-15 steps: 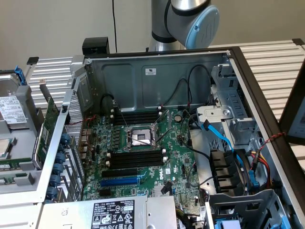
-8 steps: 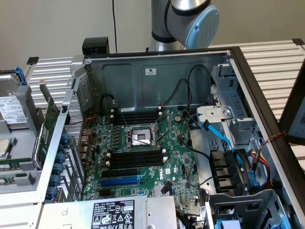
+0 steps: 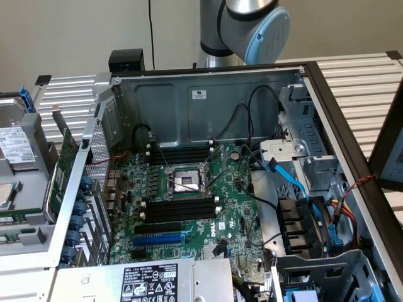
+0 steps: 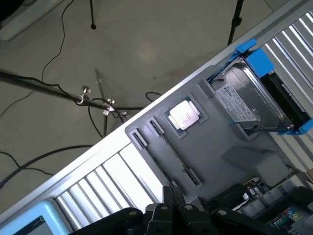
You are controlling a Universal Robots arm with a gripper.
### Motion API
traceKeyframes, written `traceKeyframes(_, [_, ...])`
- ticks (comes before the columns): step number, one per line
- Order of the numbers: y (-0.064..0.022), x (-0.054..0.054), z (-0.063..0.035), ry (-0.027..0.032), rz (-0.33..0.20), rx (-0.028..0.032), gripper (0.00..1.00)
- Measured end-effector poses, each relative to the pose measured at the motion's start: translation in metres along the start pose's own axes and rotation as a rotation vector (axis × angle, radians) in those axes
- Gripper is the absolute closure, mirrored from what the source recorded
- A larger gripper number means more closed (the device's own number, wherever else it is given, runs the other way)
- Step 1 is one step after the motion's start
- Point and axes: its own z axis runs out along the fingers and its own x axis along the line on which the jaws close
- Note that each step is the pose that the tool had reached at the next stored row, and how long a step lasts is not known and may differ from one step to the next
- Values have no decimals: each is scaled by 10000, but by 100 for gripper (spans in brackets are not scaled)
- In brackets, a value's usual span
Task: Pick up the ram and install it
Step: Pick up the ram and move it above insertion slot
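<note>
The ram (image 3: 22, 216) looks like a narrow green strip lying on the grey parts tray (image 3: 31, 242), outside the case at the exterior view's left. In the wrist view a long thin stick (image 4: 172, 152) stands edge-up in the tray's holder beside the CPU chip (image 4: 184, 116); I cannot tell for sure that it is the ram. My gripper (image 4: 172, 205) appears as black parts high above this tray. On the motherboard (image 3: 233, 207), long black memory slots (image 3: 179, 207) with white end clips lie on either side of the CPU socket (image 3: 187, 181).
A hard drive in a blue carrier (image 4: 254, 98) rests on the tray. A green expansion card (image 3: 63, 165) stands at the case's left wall. Cables and a blue ribbon (image 3: 296, 182) crowd the case's right side. The arm's joint (image 3: 252, 25) rises behind the case.
</note>
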Motion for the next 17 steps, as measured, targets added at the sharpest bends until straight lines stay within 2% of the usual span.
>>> traceKeyframes(15, [0,0,3,129,-2721,43,89])
traceKeyframes(17, [0,-1,2,125,-3059,90,89])
